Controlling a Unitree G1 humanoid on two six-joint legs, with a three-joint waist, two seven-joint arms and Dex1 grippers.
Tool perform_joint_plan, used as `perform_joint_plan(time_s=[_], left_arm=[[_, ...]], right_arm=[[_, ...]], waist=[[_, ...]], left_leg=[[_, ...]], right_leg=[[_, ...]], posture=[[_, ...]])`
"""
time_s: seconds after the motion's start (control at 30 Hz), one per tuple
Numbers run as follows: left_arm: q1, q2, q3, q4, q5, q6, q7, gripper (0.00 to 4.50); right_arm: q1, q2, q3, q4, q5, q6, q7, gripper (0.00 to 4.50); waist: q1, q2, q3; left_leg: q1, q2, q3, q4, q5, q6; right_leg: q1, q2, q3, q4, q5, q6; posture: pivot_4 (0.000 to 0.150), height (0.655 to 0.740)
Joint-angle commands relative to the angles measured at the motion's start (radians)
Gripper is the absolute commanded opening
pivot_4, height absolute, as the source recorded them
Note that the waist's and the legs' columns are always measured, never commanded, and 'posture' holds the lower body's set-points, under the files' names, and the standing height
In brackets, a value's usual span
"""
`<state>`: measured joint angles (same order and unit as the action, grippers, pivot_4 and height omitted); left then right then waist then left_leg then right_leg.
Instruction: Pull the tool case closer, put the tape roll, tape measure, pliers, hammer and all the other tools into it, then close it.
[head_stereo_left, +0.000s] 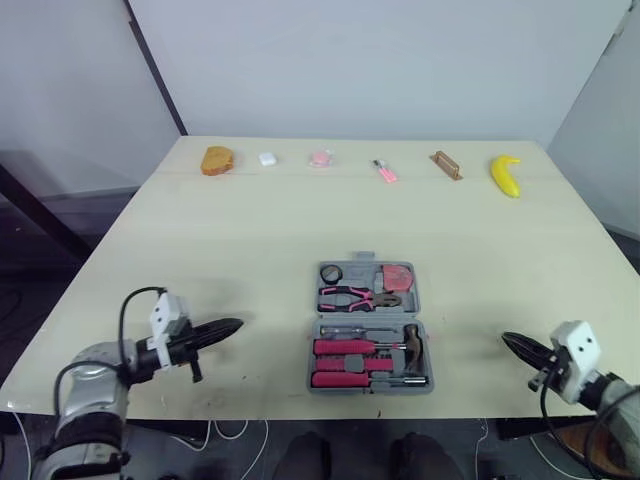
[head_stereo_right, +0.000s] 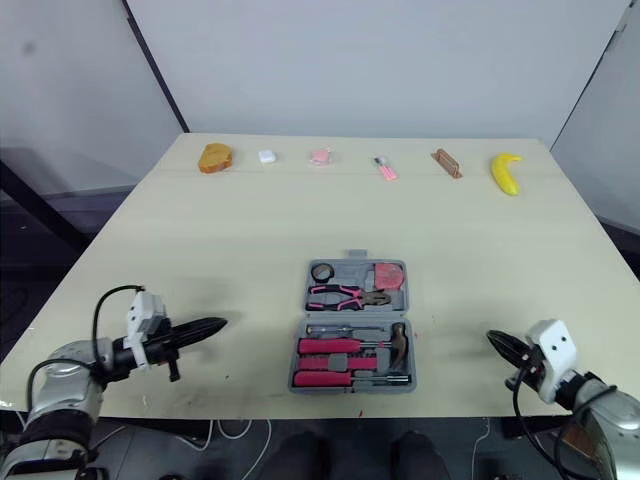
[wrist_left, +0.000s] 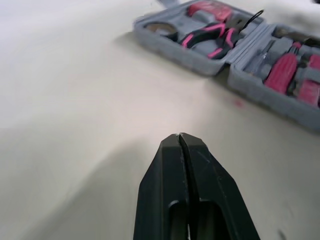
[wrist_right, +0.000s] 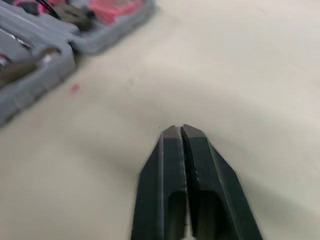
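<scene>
Tool case (head_stereo_left: 366, 314) lying open, front-middle of table (head_stereo_left: 250, 230). Pliers (head_stereo_left: 358, 297), hammer (head_stereo_left: 413, 345), tape roll (head_stereo_left: 331, 273), tape measure (head_stereo_left: 398, 275) inside. Left gripper (head_stereo_left: 236, 325) and right gripper (head_stereo_left: 508, 340) both pinched tight, empty, either side, well apart from case.

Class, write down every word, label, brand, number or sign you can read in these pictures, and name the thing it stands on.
No text can be read in any view.
Case: no label or brand shows on it.
Tape measure: any print is too blurred to read.
Pink item at the far edge of the table: too small to read.
</scene>
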<state>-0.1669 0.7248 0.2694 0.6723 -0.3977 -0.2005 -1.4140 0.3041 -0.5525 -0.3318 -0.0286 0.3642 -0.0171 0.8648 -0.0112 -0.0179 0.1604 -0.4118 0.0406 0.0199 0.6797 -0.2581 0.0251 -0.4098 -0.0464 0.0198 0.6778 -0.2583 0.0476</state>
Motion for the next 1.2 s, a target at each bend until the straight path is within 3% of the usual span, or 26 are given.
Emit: perform_joint_plan(time_s=[0.03,0.13,0.17,0.2,0.23,0.53,0.87,0.9,0.93,1.0,1.13,1.2], left_arm=[[0.094,0.057,0.094,-0.076,-0.058,0.040,0.014,1.69],[0.176,0.075,0.151,-0.111,-0.078,0.052,0.036,3.24],[0.191,0.077,0.166,-0.117,-0.082,0.055,0.047,3.38],[0.199,0.077,0.177,-0.121,-0.084,0.055,0.056,4.05],[0.206,0.076,0.181,-0.126,-0.085,0.058,0.061,4.46],[0.138,0.032,0.094,-0.174,-0.040,0.046,0.076,4.46],[-0.100,-0.044,-0.111,-0.107,0.058,0.048,0.036,4.46],[-0.125,-0.052,-0.128,-0.088,0.071,0.038,0.030,3.96],[-0.146,-0.059,-0.141,-0.070,0.080,0.033,0.025,3.81],[-0.184,-0.072,-0.165,-0.036,0.093,0.022,0.008,2.71],[-0.244,-0.097,-0.212,0.018,0.124,0.000,-0.024,0.73],[-0.276,-0.113,-0.240,0.046,0.141,-0.007,-0.036,0.12]], right_arm=[[0.107,0.007,-0.138,-0.054,0.095,-0.052,0.026,2.07],[0.209,0.019,-0.229,-0.048,0.157,-0.076,0.063,3.68],[0.232,0.023,-0.254,-0.042,0.172,-0.081,0.069,3.81],[0.249,0.029,-0.275,-0.034,0.186,-0.082,0.072,4.49],[0.264,0.032,-0.289,-0.024,0.193,-0.086,0.077,4.50],[0.211,0.003,-0.188,-0.038,0.120,-0.046,0.063,4.50],[-0.101,-0.079,0.079,-0.029,-0.012,0.113,0.030,4.50],[-0.140,-0.079,0.111,-0.018,-0.024,0.123,0.035,4.50],[-0.174,-0.078,0.140,-0.007,-0.035,0.129,0.042,4.50],[-0.240,-0.075,0.195,0.021,-0.060,0.145,0.048,3.98],[-0.369,-0.055,0.303,0.087,-0.115,0.165,0.059,2.23],[-0.438,-0.040,0.362,0.128,-0.149,0.170,0.067,1.63]], waist=[[0.000,0.000,0.000],[0.001,0.000,0.000],[0.001,0.000,0.000],[0.003,0.000,-0.001],[0.003,-0.001,-0.001],[0.002,-0.002,-0.003],[0.001,-0.002,-0.003],[0.001,-0.002,-0.003],[0.000,-0.002,-0.003],[0.000,-0.002,-0.003],[0.000,-0.002,-0.003],[-0.001,-0.002,-0.003]], left_leg=[[0.000,0.000,0.000,0.000,0.000,0.000],[0.001,0.001,0.001,0.000,0.000,0.000],[0.002,0.001,0.001,0.000,0.000,0.000],[0.002,0.001,0.001,0.000,0.000,0.000],[0.003,0.002,0.002,0.000,0.000,0.000],[0.005,0.002,0.004,0.000,0.000,0.000],[0.005,-0.003,0.004,0.000,0.000,0.000],[0.004,-0.003,0.004,0.000,0.000,0.000],[0.004,-0.003,0.004,0.000,0.000,0.000],[0.003,-0.002,0.004,0.000,0.000,0.000],[0.000,-0.002,0.004,0.000,0.000,0.000],[-0.001,-0.002,0.003,0.000,0.000,0.000]], right_leg=[[0.000,0.000,0.000,0.000,0.000,0.000],[0.000,-0.001,0.001,-0.001,0.000,0.000],[0.001,-0.002,0.001,-0.001,-0.002,-0.002],[0.001,-0.002,0.002,-0.001,-0.002,-0.003],[0.001,-0.002,0.002,-0.001,-0.002,-0.004],[0.002,-0.002,0.003,0.000,-0.002,-0.004],[0.002,0.000,0.004,0.000,0.000,0.000],[0.001,0.000,0.004,0.000,0.000,0.000],[0.001,0.001,0.004,0.000,0.000,0.000],[0.001,0.002,0.003,0.000,0.000,0.000],[0.000,0.002,0.001,0.000,0.000,0.000],[0.000,0.002,0.001,0.000,0.000,0.000]], posture=[[0.150,0.7400],[0.150,0.7400],[0.150,0.7400],[0.150,0.7400],[0.150,0.7400],[0.150,0.7400],[0.150,0.7400],[0.150,0.7400],[0.150,0.7400],[0.150,0.7400],[0.150,0.7400],[0.150,0.7400]])
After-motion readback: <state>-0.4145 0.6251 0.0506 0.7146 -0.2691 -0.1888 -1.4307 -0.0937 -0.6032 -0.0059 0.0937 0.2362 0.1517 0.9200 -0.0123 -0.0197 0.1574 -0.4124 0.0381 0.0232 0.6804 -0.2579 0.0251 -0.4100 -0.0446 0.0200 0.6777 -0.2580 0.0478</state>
